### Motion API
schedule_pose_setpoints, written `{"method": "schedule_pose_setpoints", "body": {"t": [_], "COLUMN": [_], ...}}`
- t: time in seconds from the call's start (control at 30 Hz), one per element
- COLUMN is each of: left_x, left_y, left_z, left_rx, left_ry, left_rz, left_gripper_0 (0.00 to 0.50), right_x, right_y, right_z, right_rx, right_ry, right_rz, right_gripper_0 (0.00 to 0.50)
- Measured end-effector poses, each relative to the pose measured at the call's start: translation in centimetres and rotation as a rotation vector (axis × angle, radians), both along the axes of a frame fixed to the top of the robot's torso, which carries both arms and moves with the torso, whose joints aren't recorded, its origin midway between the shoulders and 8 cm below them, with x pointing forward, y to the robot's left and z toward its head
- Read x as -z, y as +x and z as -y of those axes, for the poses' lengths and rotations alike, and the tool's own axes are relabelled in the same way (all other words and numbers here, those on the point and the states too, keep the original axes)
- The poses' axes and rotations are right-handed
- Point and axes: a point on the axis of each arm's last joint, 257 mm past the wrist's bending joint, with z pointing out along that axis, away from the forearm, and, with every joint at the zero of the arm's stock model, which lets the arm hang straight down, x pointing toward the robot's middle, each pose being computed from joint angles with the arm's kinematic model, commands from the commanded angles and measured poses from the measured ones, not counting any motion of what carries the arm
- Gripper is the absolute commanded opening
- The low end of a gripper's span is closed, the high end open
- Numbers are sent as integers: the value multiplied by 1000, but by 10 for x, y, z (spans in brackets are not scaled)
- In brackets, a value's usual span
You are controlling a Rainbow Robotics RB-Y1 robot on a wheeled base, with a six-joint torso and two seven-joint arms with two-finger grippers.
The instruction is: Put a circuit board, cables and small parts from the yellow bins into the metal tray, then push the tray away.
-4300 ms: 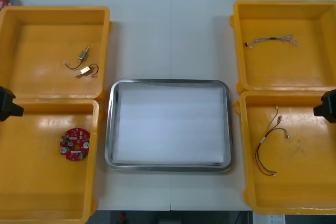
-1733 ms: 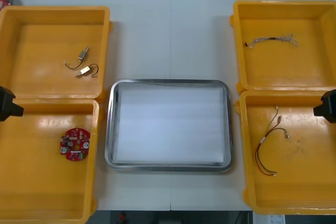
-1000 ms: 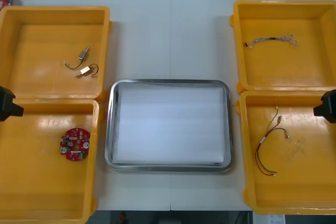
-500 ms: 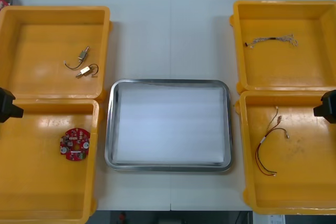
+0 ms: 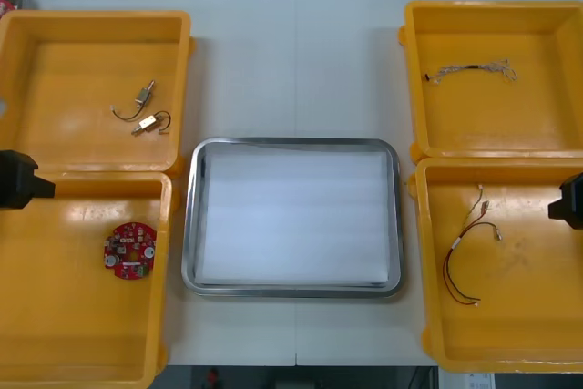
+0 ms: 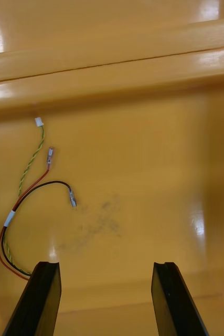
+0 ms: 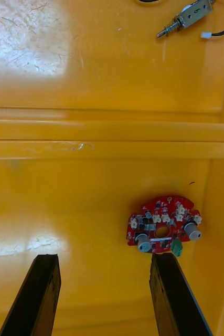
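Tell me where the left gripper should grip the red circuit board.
Across its rim, from straight above. The round red circuit board lies flat on the near left yellow bin's floor, components up, clear of the walls, so opposite edges are the likely hold. The open left gripper would need centring first: the board lies ahead of one finger.

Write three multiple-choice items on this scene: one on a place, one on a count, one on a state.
1. The circuit board lies in: A) near left bin B) far left bin C) near right bin
2. Number of yellow bins: A) two B) three C) four
3. The left pincer and right pincer are: A) both open B) both shut C) one shut

1 A, it rests on that bin's floor; 2 C, two at each side; 3 A, each pair of fingers stands apart, holding nothing.
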Motion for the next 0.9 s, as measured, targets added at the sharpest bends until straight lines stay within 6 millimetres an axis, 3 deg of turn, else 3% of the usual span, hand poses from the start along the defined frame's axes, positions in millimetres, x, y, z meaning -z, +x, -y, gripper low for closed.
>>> {"method": "schedule_pose_setpoints", "body": {"t": [0.2,0.37,0.67,0.9], "left_x": [22,41,73,97], "left_y": [-7,-13,-18,-22], "left_z": [12,21,25,39], "left_rx": [27,53,60,70], "left_ry": [-3,22,74,95], "left_rz": [0,-8,2,-9], "left_gripper_0": [500,500,500,500], "right_x": [3,7,30,41], "right_y": [4,6,4,4], "right_z": [-17,-30,-64,-78], "right_rx": [160,181,282,334], "right_ry": [105,113,173,179], "right_rz": [42,59,25,19], "right_gripper_0": [500,500,500,500]}}
